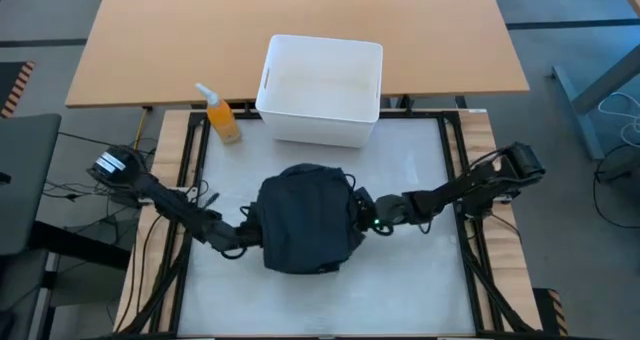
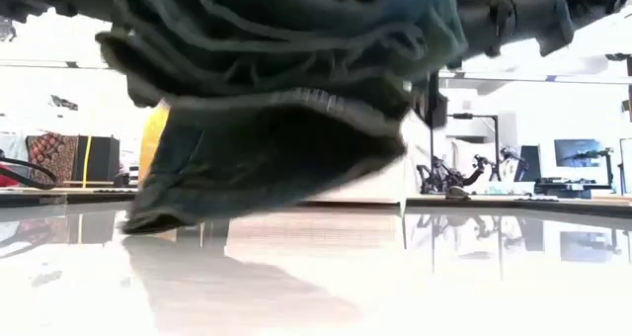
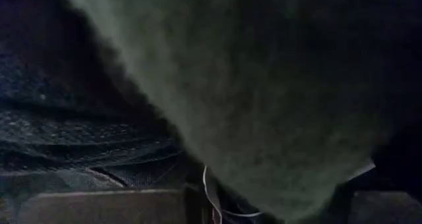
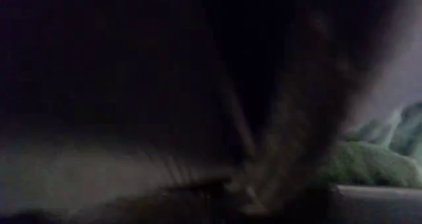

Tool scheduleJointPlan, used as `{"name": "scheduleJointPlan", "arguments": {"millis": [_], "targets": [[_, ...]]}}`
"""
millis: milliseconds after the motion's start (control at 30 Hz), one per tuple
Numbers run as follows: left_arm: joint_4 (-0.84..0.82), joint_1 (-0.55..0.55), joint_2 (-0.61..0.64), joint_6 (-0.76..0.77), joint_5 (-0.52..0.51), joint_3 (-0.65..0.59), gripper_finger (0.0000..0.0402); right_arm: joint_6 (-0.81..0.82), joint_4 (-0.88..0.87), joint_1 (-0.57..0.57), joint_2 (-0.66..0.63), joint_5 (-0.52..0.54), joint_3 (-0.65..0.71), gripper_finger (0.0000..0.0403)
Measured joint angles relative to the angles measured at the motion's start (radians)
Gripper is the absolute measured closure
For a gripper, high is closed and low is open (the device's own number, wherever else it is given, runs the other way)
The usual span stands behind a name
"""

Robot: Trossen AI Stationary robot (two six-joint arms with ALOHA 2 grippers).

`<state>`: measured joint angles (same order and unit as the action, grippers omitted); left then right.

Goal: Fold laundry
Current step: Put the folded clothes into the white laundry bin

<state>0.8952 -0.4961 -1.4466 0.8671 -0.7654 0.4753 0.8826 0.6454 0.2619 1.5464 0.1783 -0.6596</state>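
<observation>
The laundry [image 1: 305,218] is a thick bundle of dark folded cloth over the middle of the white table [image 1: 420,280]. In the low view the bundle [image 2: 286,89] hangs above the tabletop. One flap [image 2: 168,203] droops toward the table; whether it touches I cannot tell. My left gripper [image 1: 252,232] is at the bundle's left side and my right gripper [image 1: 360,212] at its right side, both shut on cloth. Both wrist views are filled with dark cloth [image 3: 264,99], [image 4: 132,85], which hides the fingertips. My left gripper holds the bundle at its left edge [image 1: 262,230], coming in level from the table's left. The cloth covers the fingers, so layers cannot be told. The bundle is lifted off the table. My right gripper holds the bundle at its right edge [image 1: 350,212], coming in nearly level from the table's right. Cloth hides the fingers and the place of contact. The bundle sags between the two arms.
A white rectangular bin [image 1: 322,90] stands at the table's far edge, and a yellow spray bottle [image 1: 222,115] stands left of it. A wooden table [image 1: 300,20] lies beyond. Bare tabletop shows on the near side and to the right of the bundle.
</observation>
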Motion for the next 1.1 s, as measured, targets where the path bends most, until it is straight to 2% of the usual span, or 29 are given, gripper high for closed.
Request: {"name": "scheduleJointPlan", "arguments": {"millis": [200, 333, 467, 567, 733, 833, 967, 1100], "targets": [[-0.027, 0.020, 0.101, -0.119, 0.001, 0.033, 0.0350, -0.059, -0.002, -0.024, -0.102, 0.031, -0.004, 0.0335], [-0.116, 0.054, 0.160, -0.196, 0.025, 0.090, 0.0350, -0.102, -0.007, -0.050, -0.153, 0.030, -0.011, 0.0335], [-0.219, 0.101, 0.219, -0.279, 0.061, 0.170, 0.0351, -0.167, -0.114, -0.085, -0.203, 0.030, -0.092, 0.0335], [-0.327, 0.157, 0.273, -0.325, 0.090, 0.243, 0.0351, -0.223, -0.274, -0.129, -0.236, 0.030, -0.196, 0.0335], [-0.565, 0.304, 0.339, -0.332, 0.195, 0.415, 0.0351, -0.282, -0.528, -0.236, -0.281, 0.023, -0.388, 0.0335], [-0.718, 0.419, 0.343, -0.310, 0.279, 0.552, 0.0351, -0.289, -0.681, -0.329, -0.285, -0.025, -0.532, 0.0335], [-0.873, 0.602, 0.294, -0.304, 0.433, 0.754, 0.0356, -0.306, -0.840, -0.468, -0.254, -0.097, -0.747, 0.0335], [-0.991, 0.783, 0.178, -0.312, 0.624, 0.979, 0.0356, -0.320, -0.959, -0.595, -0.167, -0.154, -0.951, 0.0335]]}}
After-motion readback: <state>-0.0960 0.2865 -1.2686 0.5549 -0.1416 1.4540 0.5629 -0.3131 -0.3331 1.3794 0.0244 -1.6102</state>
